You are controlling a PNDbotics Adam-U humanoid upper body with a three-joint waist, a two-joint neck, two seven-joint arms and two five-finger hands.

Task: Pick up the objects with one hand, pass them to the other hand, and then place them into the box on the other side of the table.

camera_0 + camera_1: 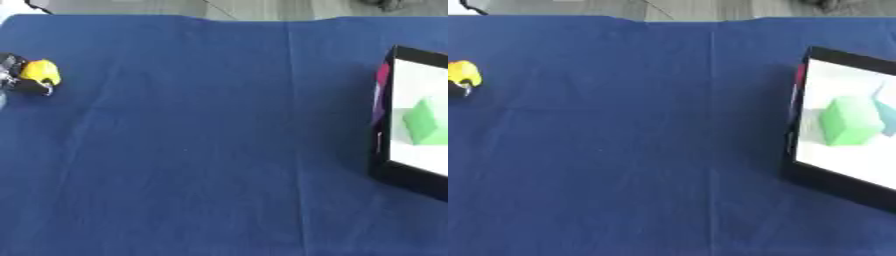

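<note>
Your left hand [16, 75] has its fingers curled round the yellow object [40, 72], ready to pass across toward the box [798, 125].

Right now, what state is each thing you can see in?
Left hand: at the far left edge, fingers curled round the yellow object.
Yellow object: held in the left hand.
Box: open on the right side of the table.
Green block: lying inside the box.
Teal object: inside the box, beside the green block, partly cut off.
Right hand: not in view.
</note>
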